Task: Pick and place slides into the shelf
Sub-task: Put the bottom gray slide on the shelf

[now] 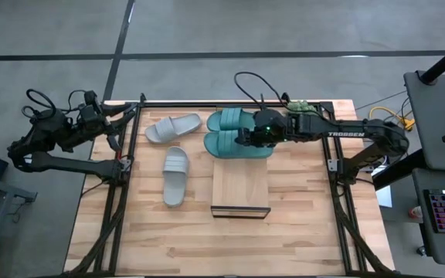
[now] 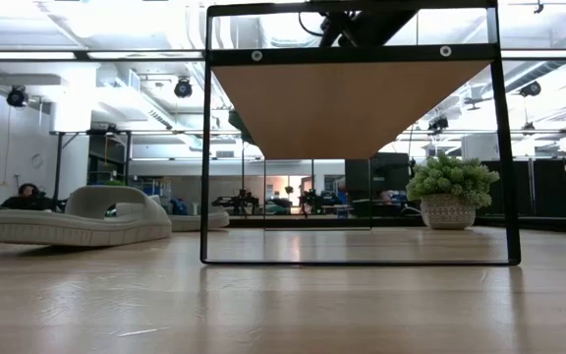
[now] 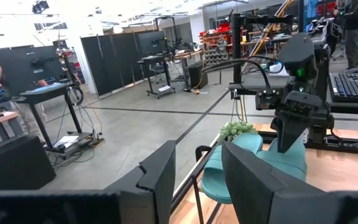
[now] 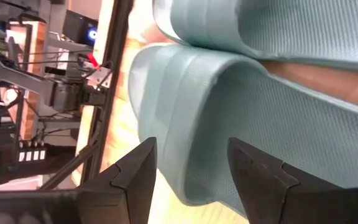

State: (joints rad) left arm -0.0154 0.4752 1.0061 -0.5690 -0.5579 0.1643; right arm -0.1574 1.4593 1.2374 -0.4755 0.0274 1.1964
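The right gripper (image 1: 247, 139) hangs over the nearer teal slide (image 1: 226, 145), its fingers spread with that slide's rim just ahead of them, nothing gripped. The second teal slide (image 1: 232, 119) lies just beside it, farther back. The shelf (image 1: 240, 188) stands on the tabletop (image 1: 300, 224) under the teal pair. Two grey slides (image 1: 174, 176) lie to its left. The left gripper (image 1: 113, 130) waits at the tabletop's back left corner, fingers partly apart and empty.
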